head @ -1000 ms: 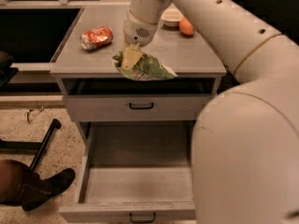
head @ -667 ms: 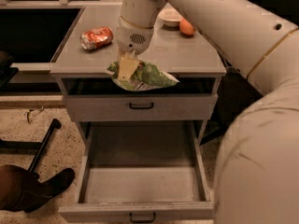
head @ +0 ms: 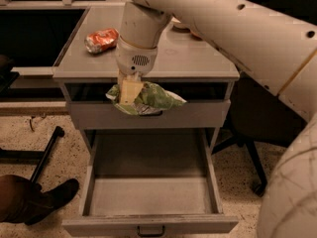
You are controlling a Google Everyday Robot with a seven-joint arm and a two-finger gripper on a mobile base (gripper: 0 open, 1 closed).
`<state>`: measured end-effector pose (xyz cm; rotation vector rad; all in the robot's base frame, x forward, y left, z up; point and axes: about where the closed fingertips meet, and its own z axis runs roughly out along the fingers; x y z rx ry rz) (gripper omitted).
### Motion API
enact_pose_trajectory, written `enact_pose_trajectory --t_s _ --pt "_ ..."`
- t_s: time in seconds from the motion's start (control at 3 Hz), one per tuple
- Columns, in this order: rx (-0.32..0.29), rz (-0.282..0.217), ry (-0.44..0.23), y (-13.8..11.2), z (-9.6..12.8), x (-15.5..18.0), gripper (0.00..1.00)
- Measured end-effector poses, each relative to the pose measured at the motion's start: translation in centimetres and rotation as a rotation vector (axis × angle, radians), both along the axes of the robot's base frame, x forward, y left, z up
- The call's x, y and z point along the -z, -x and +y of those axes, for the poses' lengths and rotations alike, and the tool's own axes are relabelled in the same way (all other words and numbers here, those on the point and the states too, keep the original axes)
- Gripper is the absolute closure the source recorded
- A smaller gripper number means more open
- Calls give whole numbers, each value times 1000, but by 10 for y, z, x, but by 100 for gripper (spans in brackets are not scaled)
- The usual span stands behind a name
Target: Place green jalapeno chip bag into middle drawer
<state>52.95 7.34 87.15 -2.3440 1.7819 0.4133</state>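
Note:
My gripper (head: 128,90) is shut on the green jalapeno chip bag (head: 151,99). It holds the crinkled green bag in the air in front of the cabinet's upper drawer front, past the front edge of the cabinet top. The bag hangs out to the right of the fingers. Below it the middle drawer (head: 151,195) is pulled wide open, its long grey tray bare, with a small black handle at its front edge.
A crushed orange-red soda can (head: 101,39) lies on the cabinet top (head: 198,58) at the left. A bowl and an orange sit at the back behind my arm. A person's shoe (head: 34,205) is on the floor at the lower left. A chair base stands at the right.
My gripper has carried the bag from the cabinet top forward and down, past the front edge, so it now hangs in front of the upper drawer front above the open drawer.

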Motion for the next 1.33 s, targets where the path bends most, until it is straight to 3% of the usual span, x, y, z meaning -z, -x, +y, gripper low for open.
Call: enact_pose_trajectory --t_s 0.33,0.67,1.0,1.33 --pt "17 -2 -6 0 -3 10 100" --pt "62 14 -58 17 -12 40 100" --pt "116 106 -131 44 -19 121 100" --pt "135 244 -207 85 -6 221 100"
